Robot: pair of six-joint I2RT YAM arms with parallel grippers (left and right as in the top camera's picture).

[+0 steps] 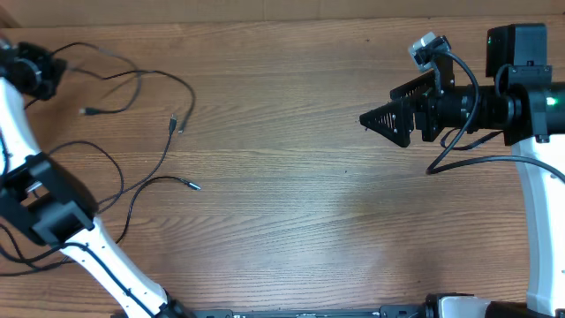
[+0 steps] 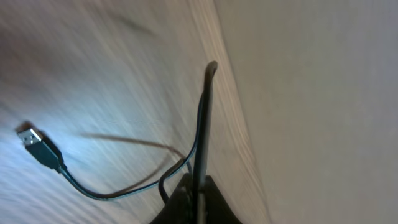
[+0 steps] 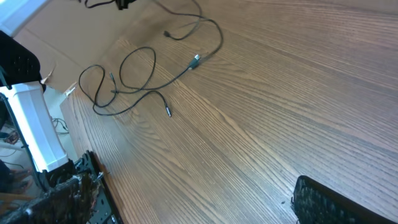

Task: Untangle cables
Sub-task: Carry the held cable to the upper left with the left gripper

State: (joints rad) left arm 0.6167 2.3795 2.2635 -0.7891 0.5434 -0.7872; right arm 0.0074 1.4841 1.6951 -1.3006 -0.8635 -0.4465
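Both arms = white tube links w/ black joint housings. The left arm (image 1: 106, 261), near left, has a chunky black block mid-way; the right arm (image 1: 532, 212), far right, has black cylindrical motor sections & a lit green LED (image 1: 552, 100). Right gripper (image 1: 380, 104) is black w/ triangular fingers & a rough-textured pad (image 3: 336, 202), a small grey-white cam (image 1: 430, 46) above and a thick black cord (image 1: 477, 161) behind; the left wrist's finger (image 2: 203, 124) looks thin, dark, edge-on.

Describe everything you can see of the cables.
Thin black cables lie in loose, crossing loops on the left of the wooden table. Small plugs end them; one looks like a USB plug. One strand runs to the left gripper and is pinched there.
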